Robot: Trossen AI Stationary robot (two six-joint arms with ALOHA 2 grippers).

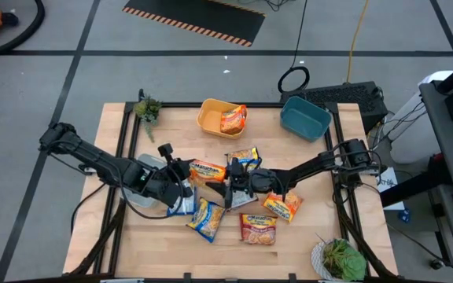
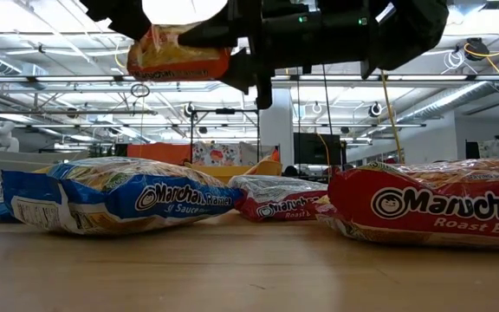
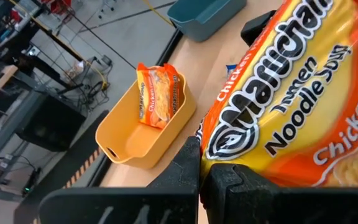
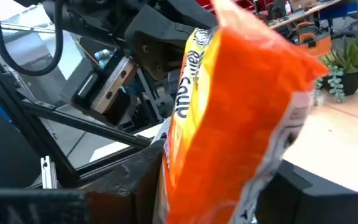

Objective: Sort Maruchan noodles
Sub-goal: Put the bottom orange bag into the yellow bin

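Orange Maruchan packet (image 1: 208, 170) aloft: left gripper (image 1: 185, 174) jaws pinching it; right gripper (image 1: 231, 189) jaws spread around it.

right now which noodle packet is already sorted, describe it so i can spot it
Start at the wooden table and go to its far edge, where a yellow bin sits beside a teal bin. Inside the yellow bin, leaning against its wall, is an orange Maruchan packet. It is the only packet in a bin; the others lie on the tabletop or hang between the grippers.
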